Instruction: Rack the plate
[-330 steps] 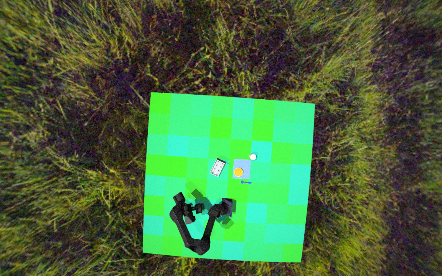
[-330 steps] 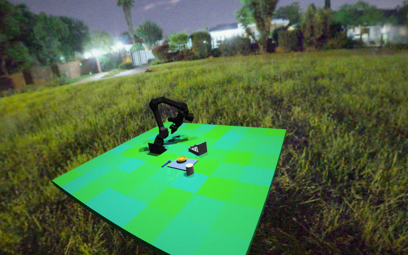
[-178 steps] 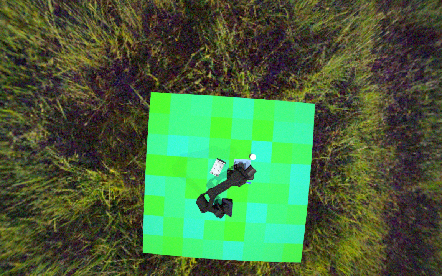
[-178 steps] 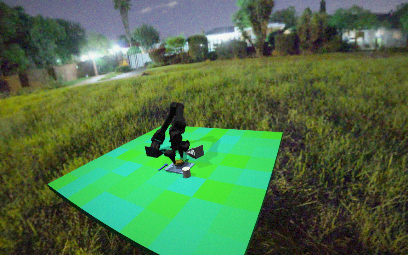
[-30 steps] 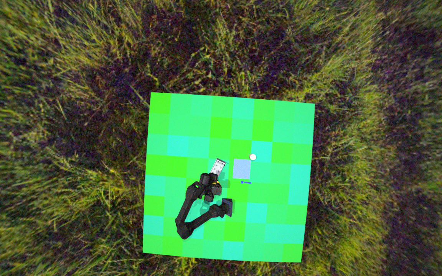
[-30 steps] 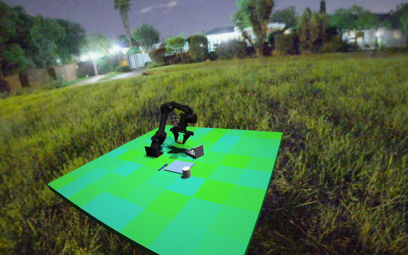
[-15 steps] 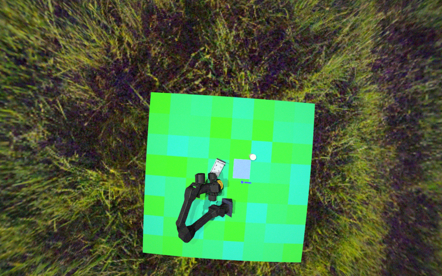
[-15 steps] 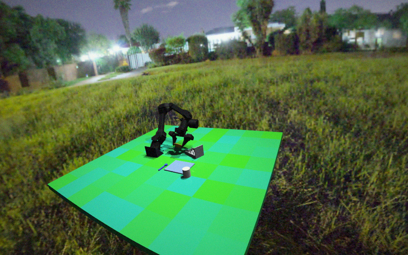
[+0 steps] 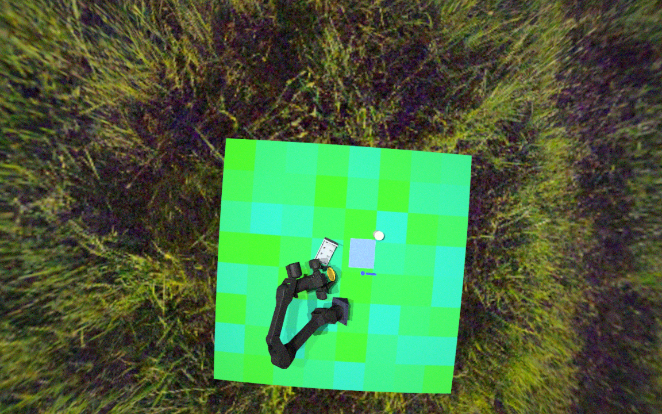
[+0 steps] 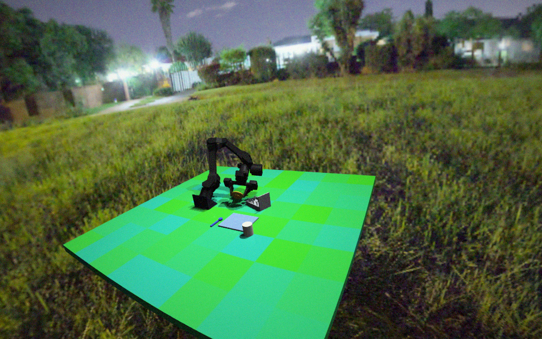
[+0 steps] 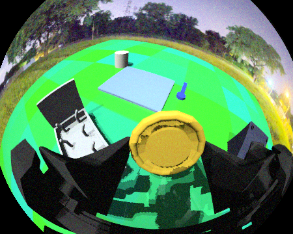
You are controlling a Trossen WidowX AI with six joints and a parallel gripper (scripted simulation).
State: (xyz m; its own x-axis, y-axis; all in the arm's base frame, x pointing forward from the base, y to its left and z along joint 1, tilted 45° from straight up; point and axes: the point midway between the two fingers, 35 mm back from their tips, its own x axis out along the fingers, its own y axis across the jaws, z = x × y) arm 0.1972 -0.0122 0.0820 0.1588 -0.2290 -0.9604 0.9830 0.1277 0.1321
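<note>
The hand (image 11: 167, 152) grips a round, golden-yellow plate (image 11: 167, 142) with a raised rim, its face toward the wrist view.

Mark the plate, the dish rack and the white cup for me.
plate (image 11: 167, 143), wrist view, centre of its yellow face.
dish rack (image 11: 79, 136), wrist view, pale base among the rails.
white cup (image 10: 247, 229), exterior view, its side wall.

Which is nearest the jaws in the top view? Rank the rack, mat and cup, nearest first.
1. Rack, just up-screen of the gripper holding the plate.
2. Mat, to the right.
3. Cup, beyond the mat's far corner.
</note>
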